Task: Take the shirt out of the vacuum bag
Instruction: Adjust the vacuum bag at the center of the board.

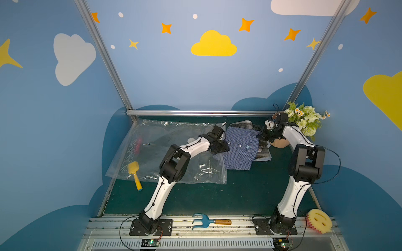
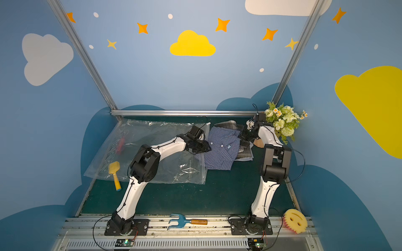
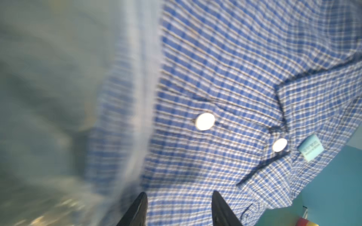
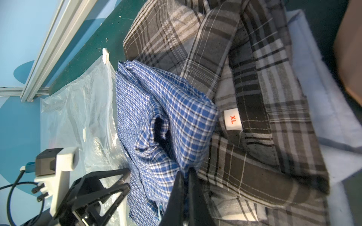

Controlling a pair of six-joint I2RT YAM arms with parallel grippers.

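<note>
The clear vacuum bag lies flat on the left of the green table, its round white valve facing up and its white slider clip at the far corner of its mouth. The blue checked shirt lies mostly outside the mouth, with its left edge under the plastic. My left gripper hovers open over that edge. My right gripper is shut on a bunched fold of the shirt.
A grey plaid shirt lies under the blue one. A flower pot stands just right of it. A yellow brush rests on the bag's near left corner. A blue hand rake and a yellow sponge lie by the front rail.
</note>
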